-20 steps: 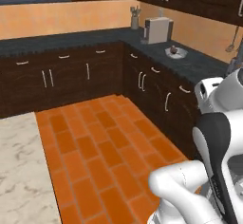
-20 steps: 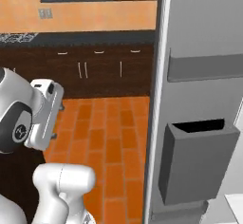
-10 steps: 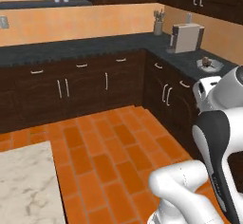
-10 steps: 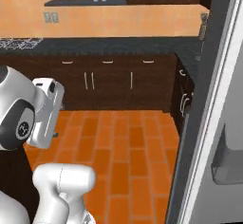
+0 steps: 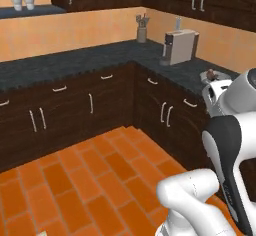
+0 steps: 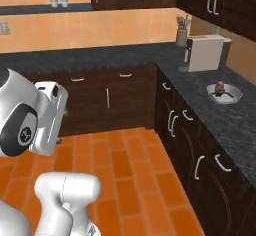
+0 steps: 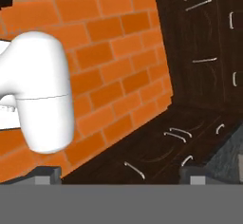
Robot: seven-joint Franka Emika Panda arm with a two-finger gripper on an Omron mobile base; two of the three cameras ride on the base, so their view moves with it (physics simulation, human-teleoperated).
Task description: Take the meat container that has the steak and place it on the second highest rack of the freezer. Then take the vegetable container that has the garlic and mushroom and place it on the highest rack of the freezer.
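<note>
A shallow pale meat container (image 6: 223,93) holding the small reddish-brown steak (image 6: 220,86) sits on the dark counter to the right; it also peeks out behind my arm as the meat container (image 5: 210,74). My gripper (image 7: 121,174) is open, its two fingertips (image 7: 47,173) wide apart with nothing between them, facing the orange floor and dark cabinet fronts. The arm is folded close to the base, well away from the container. The freezer and the vegetable container are out of view.
A beige appliance (image 6: 205,53) and a utensil holder (image 6: 181,33) stand on the corner counter (image 6: 125,55). Two cups (image 6: 59,0) sit on a wall shelf. Dark cabinets (image 5: 75,110) line two sides of the orange tile floor (image 5: 95,180).
The base has turned and driven, so both base views shifted. The freezer door slid out of the right base view and the corner counter with the meat container came in. The gripper stays open.
</note>
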